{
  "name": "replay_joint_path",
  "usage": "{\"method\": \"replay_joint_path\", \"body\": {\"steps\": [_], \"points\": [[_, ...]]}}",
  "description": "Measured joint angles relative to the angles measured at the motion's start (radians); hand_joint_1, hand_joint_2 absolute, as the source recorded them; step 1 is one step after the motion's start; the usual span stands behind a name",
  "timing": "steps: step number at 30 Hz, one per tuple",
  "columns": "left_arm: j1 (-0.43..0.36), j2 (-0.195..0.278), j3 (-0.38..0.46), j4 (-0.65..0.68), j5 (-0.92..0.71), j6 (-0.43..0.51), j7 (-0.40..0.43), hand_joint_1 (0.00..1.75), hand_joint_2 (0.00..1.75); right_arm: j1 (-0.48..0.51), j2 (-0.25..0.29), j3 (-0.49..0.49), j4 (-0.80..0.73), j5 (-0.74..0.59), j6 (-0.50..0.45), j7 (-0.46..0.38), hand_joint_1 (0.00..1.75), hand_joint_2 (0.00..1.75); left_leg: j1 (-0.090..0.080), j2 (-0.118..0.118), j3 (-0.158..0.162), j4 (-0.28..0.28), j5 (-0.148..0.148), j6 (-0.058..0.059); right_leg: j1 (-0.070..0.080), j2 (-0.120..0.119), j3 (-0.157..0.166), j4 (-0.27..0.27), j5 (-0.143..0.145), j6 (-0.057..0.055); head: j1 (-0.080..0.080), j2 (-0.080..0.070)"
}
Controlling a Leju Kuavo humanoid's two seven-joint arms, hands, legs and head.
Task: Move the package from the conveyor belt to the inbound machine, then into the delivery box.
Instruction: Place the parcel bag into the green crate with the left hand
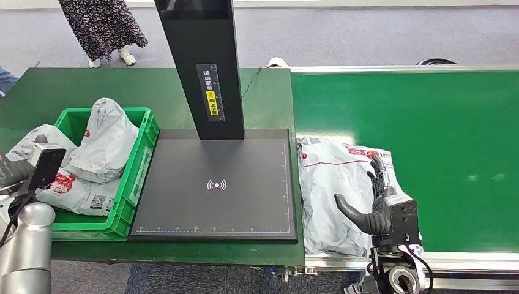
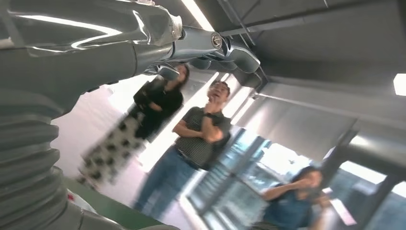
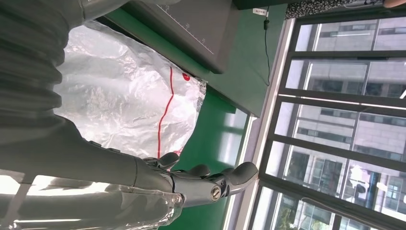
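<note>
Green belt [image 1: 428,141] carries crinkled grey plastic package [image 1: 333,196].

1. The right hand [image 1: 380,205] had dark fingers [image 1: 376,177], a thick grey thumb and a black wrist box.
2. A black cable [image 1: 422,263] looped below it.
3. The left arm [image 1: 27,251] was silver; a grey ribbed cover [image 2: 28,163] wrapped its wrist.

Head view bright, even — left wrist blurred.

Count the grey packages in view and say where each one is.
3. One package lies on the conveyor belt under the right robot hand. Two sit in the green delivery box: one upright, one flat. More may be hidden underneath.
</note>
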Motion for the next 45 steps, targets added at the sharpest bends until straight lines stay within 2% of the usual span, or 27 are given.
{"method": "replay_joint_path", "body": {"steps": [3, 7, 10, 13, 17, 23, 27, 33, 40, 45], "points": [[0.024, -0.033, -0.029, -0.073, 0.231, -0.064, -0.072, 0.00, 1.75, 0.001, -0.002, 0.000, 0.001, -0.002, -0.002, -0.005, 0.00, 1.75, 0.000, 0.000, 0.000, 0.000, 0.000, 0.000, 0.000, 0.000, 0.000, 0.000, 0.000, 0.000, 0.000, 0.000], [0.051, -0.070, -0.088, -0.159, 0.521, -0.256, -0.139, 0.00, 1.75, 0.000, -0.004, 0.000, 0.004, -0.012, 0.000, -0.030, 0.00, 1.75, 0.000, 0.000, 0.000, 0.000, 0.000, 0.000, 0.000, 0.000, 0.000, 0.000, 0.000, 0.000, 0.000, 0.000], [0.071, -0.092, -0.130, -0.214, 0.679, -0.399, -0.180, 0.00, 1.75, -0.007, -0.005, 0.003, 0.010, -0.022, 0.014, -0.061, 0.00, 1.75, 0.000, 0.000, 0.000, 0.000, 0.000, 0.000, 0.000, 0.000, 0.000, 0.000, 0.000, 0.000, 0.000, 0.000], [0.099, -0.121, -0.168, -0.272, 0.817, -0.562, -0.188, 0.00, 1.75, -0.026, -0.008, 0.012, 0.018, -0.028, 0.027, -0.082, 0.00, 1.75, 0.000, 0.000, 0.000, 0.000, 0.000, 0.000, 0.000, 0.000, 0.000, 0.000, 0.000, 0.000, 0.000, 0.000], [0.140, -0.158, -0.223, -0.345, 0.882, -0.741, -0.176, 0.00, 1.75, -0.052, -0.016, 0.035, 0.029, -0.042, 0.041, -0.093, 0.00, 1.75, 0.000, 0.000, 0.000, 0.000, 0.000, 0.000, 0.000, 0.000, 0.000, 0.000, 0.000, 0.000, 0.000, 0.000], [0.182, -0.199, -0.335, -0.392, 0.900, -0.910, -0.134, 0.00, 1.75, -0.078, -0.018, 0.080, 0.045, -0.054, 0.070, -0.119, 0.00, 1.75, 0.000, 0.000, 0.000, 0.000, 0.000, 0.000, 0.000, 0.000, 0.000, 0.000, 0.000, 0.000, 0.000, 0.000], [0.191, -0.224, -0.424, -0.368, 0.882, -0.971, -0.092, 0.00, 1.75, -0.098, -0.016, 0.113, 0.062, -0.071, 0.098, -0.127, 0.00, 1.75, 0.000, 0.000, 0.000, 0.000, 0.000, 0.000, 0.000, 0.000, 0.000, 0.000, 0.000, 0.000, 0.000, 0.000], [0.185, -0.250, -0.528, -0.239, 0.892, -1.024, -0.052, 0.00, 1.75, -0.128, -0.002, 0.160, 0.126, -0.088, 0.119, -0.125, 0.00, 1.75, 0.000, 0.000, 0.000, 0.000, 0.000, 0.000, 0.000, 0.000, 0.000, 0.000, 0.000, 0.000, 0.000, 0.000], [0.146, -0.276, -0.579, -0.035, 0.917, -1.024, -0.036, 0.00, 1.75, -0.175, 0.017, 0.214, 0.223, -0.094, 0.127, -0.114, 0.00, 1.75, 0.000, 0.000, 0.000, 0.000, 0.000, 0.000, 0.000, 0.000, 0.000, 0.000, 0.000, 0.000, 0.000, 0.000], [0.140, -0.283, -0.582, 0.007, 0.915, -1.007, -0.040, 0.00, 1.75, -0.183, 0.021, 0.226, 0.243, -0.096, 0.127, -0.110, 0.00, 1.75, 0.000, 0.000, 0.000, 0.000, 0.000, 0.000, 0.000, 0.000, 0.000, 0.000, 0.000, 0.000, 0.000, 0.000]]}}
